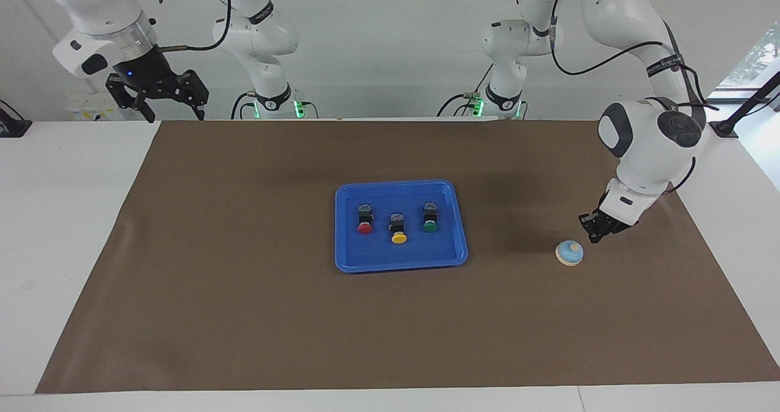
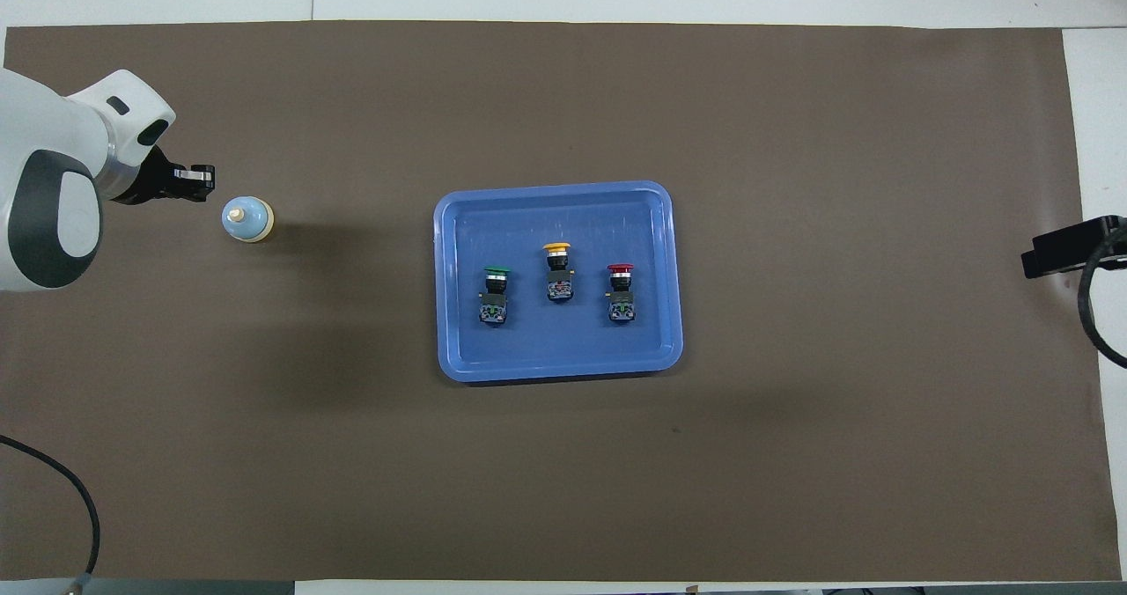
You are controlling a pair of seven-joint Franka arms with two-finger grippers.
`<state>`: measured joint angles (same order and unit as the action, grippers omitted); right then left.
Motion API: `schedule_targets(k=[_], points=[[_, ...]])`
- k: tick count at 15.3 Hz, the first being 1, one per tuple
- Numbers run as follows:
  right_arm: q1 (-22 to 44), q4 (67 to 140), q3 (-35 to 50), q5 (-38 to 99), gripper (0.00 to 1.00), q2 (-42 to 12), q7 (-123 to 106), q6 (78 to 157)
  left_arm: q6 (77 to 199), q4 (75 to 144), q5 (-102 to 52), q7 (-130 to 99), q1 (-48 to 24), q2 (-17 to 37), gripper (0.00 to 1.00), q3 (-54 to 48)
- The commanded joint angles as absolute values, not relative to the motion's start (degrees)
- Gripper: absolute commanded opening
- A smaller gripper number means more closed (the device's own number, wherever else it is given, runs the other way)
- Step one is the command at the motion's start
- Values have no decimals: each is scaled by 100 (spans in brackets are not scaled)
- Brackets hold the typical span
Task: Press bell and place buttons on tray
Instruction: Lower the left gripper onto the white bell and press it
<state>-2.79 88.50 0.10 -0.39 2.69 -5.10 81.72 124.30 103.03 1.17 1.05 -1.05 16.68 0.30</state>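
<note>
The light-blue bell (image 1: 569, 253) (image 2: 246, 219) with its cream knob stands on the brown mat toward the left arm's end of the table. My left gripper (image 1: 590, 236) (image 2: 204, 179) is shut, empty, and hangs low just beside the bell, not touching it. The blue tray (image 1: 348, 258) (image 2: 451, 357) lies at the mat's middle. In it stand the red button (image 1: 365, 219) (image 2: 620, 291), the yellow button (image 1: 398, 228) (image 2: 557, 274) and the green button (image 1: 430, 217) (image 2: 495, 294). My right gripper (image 1: 167, 110) waits open in the air over the mat's edge at the right arm's end.
A brown mat (image 1: 244, 314) (image 2: 792, 454) covers most of the white table (image 1: 67, 229). A black cable (image 2: 1092, 313) hangs in at the right arm's end in the overhead view.
</note>
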Motion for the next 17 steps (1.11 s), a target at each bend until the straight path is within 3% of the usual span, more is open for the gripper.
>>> schedule_targets(k=[1, 17], points=[[-378, 9018, 88, -88, 100, 422, -571, 8183, 12691, 10310, 272, 123, -132, 1837, 0, 35], [-378, 9018, 88, -88, 100, 422, -571, 8183, 13351, 11004, 264, 53, -202, 1969, 0, 26]])
